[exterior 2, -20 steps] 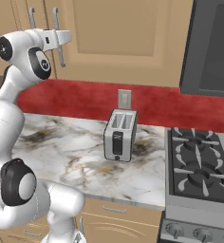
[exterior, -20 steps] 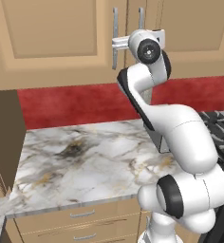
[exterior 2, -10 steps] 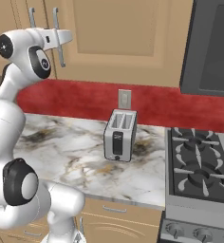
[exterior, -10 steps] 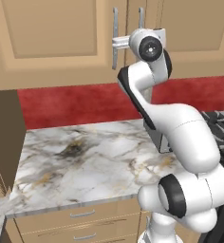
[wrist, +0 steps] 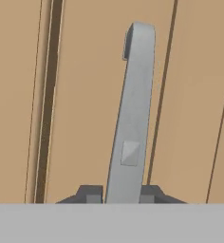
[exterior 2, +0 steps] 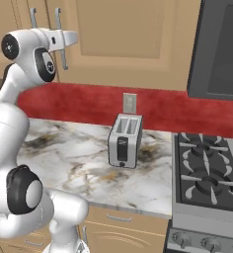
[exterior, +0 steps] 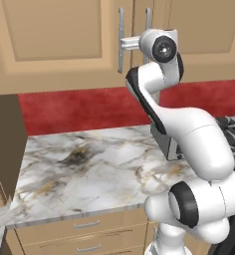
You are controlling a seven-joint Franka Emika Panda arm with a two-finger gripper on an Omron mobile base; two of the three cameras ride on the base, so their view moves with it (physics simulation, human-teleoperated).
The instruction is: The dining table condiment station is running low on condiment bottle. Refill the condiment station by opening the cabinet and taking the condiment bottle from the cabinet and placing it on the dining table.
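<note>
The cabinet [exterior: 55,45] [exterior 2: 128,44] is a tan wall unit above the counter, and both of its doors are closed. My gripper [exterior: 123,45] [exterior 2: 73,38] reaches up to the pair of silver bar handles at the door seam. In the hand view my gripper [wrist: 122,194] is shut on one handle [wrist: 133,109], with a dark fingertip [wrist: 90,193] pressed against each side of the bar. The door seam runs just left of that bar. The condiment bottle is hidden and the dining table is out of view.
Below the cabinet lies a marble counter [exterior: 89,169] against a red backsplash [exterior 2: 89,101]. A silver toaster [exterior 2: 124,141] stands on it by a wall outlet. A gas stove [exterior 2: 207,168] sits at the right under a dark appliance [exterior 2: 222,49]. Drawers [exterior: 84,231] run beneath the counter.
The arm and hand have shifted a little to the right at the handles. The jaws have closed onto the bar, and the doors have not moved.
</note>
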